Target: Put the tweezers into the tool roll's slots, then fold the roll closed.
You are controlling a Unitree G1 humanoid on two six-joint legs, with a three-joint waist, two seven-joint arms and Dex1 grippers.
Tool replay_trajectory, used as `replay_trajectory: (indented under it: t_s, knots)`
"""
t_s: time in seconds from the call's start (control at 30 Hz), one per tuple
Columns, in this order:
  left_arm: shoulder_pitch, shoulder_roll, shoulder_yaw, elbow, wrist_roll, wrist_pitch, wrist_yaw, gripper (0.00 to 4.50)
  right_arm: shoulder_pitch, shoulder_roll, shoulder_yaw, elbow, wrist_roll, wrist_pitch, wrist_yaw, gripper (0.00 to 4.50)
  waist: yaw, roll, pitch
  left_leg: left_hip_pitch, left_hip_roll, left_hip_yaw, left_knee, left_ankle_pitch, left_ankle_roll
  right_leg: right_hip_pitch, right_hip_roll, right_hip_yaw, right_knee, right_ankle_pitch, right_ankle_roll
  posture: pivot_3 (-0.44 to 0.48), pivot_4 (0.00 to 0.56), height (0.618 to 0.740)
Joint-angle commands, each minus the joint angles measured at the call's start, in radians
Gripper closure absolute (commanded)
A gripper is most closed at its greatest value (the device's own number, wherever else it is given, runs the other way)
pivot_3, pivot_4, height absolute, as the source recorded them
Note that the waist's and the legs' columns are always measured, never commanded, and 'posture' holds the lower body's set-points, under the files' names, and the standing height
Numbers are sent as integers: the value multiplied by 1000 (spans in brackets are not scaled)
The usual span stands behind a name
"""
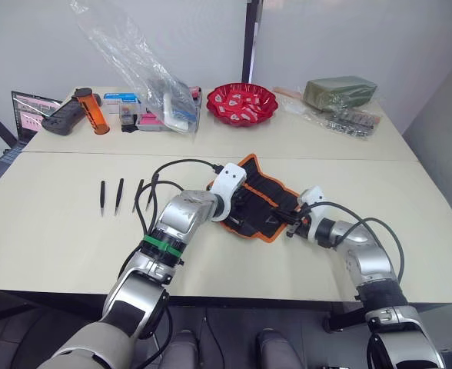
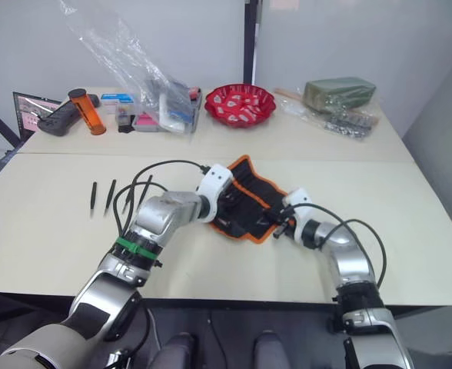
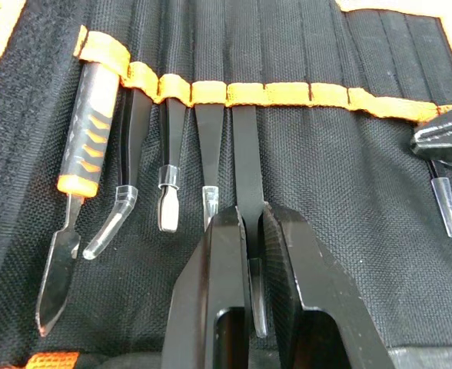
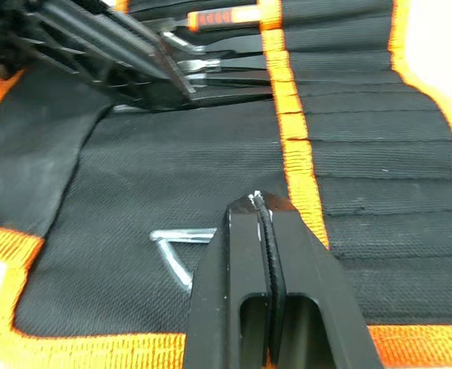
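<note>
Fingers (image 3: 211, 292) of the left gripper (image 3: 250, 231) pinch a slim black tweezer (image 3: 247, 173) half-sheathed in a slot (image 3: 247, 94) of the woven roll (image 1: 257, 201); the right gripper (image 4: 266, 211) presses closed against the fabric. Four tweezers (image 1: 121, 195) lie on the table (image 1: 49, 231).

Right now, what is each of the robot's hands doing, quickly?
Left tool: shut on a slim black tweezer standing in a slot of the black fabric tool roll with orange trim.
Right tool: shut, resting on the roll.
</note>
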Motion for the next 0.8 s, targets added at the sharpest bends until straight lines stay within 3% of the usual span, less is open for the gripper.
replay_trajectory:
  t_s: [0.03, 0.37, 0.5, 0.8]
  knots:
    - [-35, -4, -23, 13, 33, -68, -42, 4500, 32, 2, 26, 12, -23, 36, -6, 4487, 0, 0, 0, 0, 0, 0, 0, 0, 0, 0, 0, 0, 0, 0, 0, 0, 150, 740]
    - [-5, 93, -42, -35, 84, -89, -135, 4500, -9, -7, -51, -109, 101, 107, 33, 4487, -8, 0, 0, -3, 0, 0, -1, 0, 0, -4, 0, 0, 0, 1, -2, 0, 150, 740]
    - [-33, 111, -47, -50, 99, -86, -160, 4500, -35, -14, -52, -94, 93, 103, 31, 4487, -9, 0, 0, -10, 0, 0, -1, 0, 0, -13, 0, 1, 3, 3, -5, 0, 150, 740]
    - [-80, 87, -43, -58, 117, -60, -162, 4500, -61, 1, -29, 44, 31, 44, 4, 4487, -7, 0, 0, -12, 0, 0, -1, 0, 0, -14, 0, 1, 2, 3, -5, 0, 150, 740]
